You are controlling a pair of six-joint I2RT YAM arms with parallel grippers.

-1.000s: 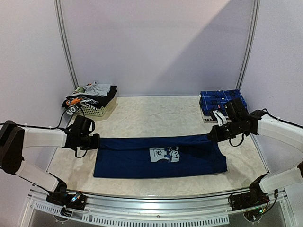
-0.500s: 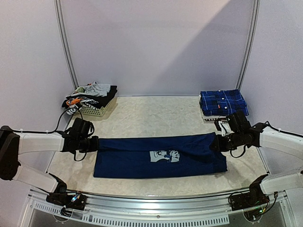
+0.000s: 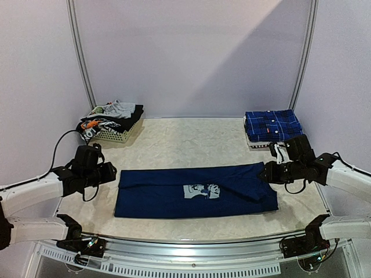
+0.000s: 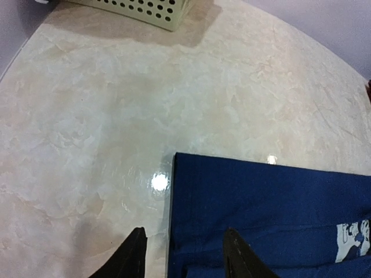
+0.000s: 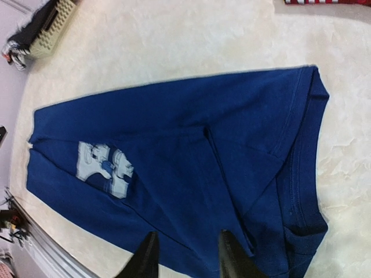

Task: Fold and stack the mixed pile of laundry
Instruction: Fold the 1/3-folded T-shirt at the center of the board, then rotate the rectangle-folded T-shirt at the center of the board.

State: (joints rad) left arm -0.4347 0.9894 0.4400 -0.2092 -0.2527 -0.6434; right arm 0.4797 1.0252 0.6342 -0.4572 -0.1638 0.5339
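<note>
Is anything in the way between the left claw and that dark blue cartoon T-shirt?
Nothing visible. The open left claw sits at the left edge of the navy cartoon-print T-shirt, only bare marbled tabletop around it.

I've got bare table point(image 3: 191, 142) behind the flat navy T-shirt point(image 3: 174, 194), open to pass through. Basket point(image 3: 117, 135) blocks the far-left corner, folded plaid shirt point(image 3: 272, 124) blocks the far-right.

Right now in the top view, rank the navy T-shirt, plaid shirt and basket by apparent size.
1. Navy T-shirt, clearly largest.
2. Plaid shirt and basket look about alike; clothes cover much of the basket, so I won't rank them.
</note>
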